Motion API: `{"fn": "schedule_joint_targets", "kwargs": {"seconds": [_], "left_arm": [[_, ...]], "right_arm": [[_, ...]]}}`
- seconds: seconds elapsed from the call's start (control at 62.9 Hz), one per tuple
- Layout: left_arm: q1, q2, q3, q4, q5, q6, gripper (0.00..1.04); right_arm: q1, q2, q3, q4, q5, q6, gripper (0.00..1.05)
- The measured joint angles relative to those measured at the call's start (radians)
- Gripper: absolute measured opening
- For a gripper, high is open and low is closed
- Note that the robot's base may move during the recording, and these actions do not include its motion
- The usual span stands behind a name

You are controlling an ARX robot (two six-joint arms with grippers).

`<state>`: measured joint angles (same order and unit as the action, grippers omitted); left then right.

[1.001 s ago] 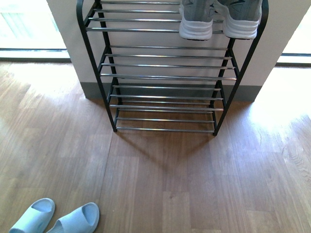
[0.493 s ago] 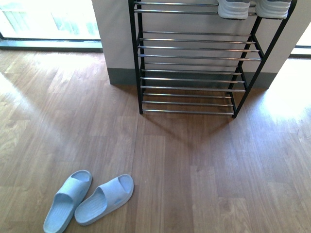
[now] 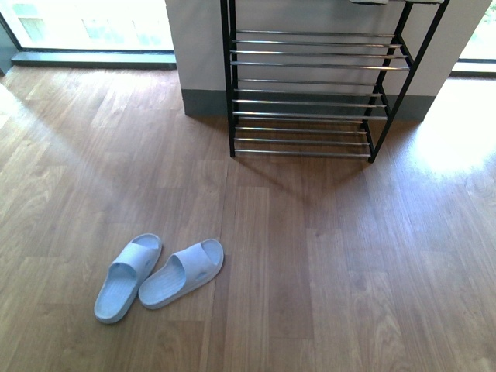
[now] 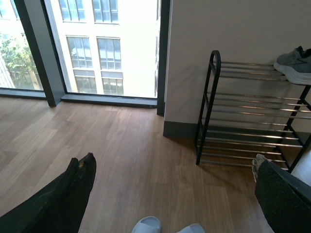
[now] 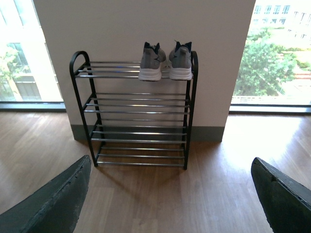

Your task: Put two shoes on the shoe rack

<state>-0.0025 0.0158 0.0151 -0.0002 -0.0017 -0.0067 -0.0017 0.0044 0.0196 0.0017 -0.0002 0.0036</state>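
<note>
Closest in, the left gripper [image 4: 171, 162] has its two dark fingers spread wide with nothing between them, and the right gripper [image 5: 171, 165] is just as wide apart and empty. Below the left one, the toes of the blue slides [image 4: 146, 224] peek in at the picture's edge. In the front view the same slides [image 3: 183, 273] lie side by side on the wooden floor [image 3: 333, 263], toes toward the rack and well apart from it. A second ago only their tips showed in the corner; now the whole pair is in sight and the shoe rack [image 3: 230, 93] sits smaller and further off, so the robot seems to have backed away and swung toward them. Against the wall, the rack's lower shelves are bare. The grey sneakers [image 5: 151, 63] stand together at the right end of the top shelf, heels outward. That pair looks done, and the slides are likely the next pick-up. Both arms must come down low to reach them.
</note>
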Motion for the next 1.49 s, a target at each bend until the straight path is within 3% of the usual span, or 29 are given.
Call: {"fn": "schedule_joint_targets", "kwargs": {"seconds": [1.493], "left_arm": [[0.0, 0.0, 0.0, 0.0, 0.001, 0.0, 0.95]], "right_arm": [[0.0, -0.001, 0.0, 0.0, 0.0, 0.0, 0.96]]}}
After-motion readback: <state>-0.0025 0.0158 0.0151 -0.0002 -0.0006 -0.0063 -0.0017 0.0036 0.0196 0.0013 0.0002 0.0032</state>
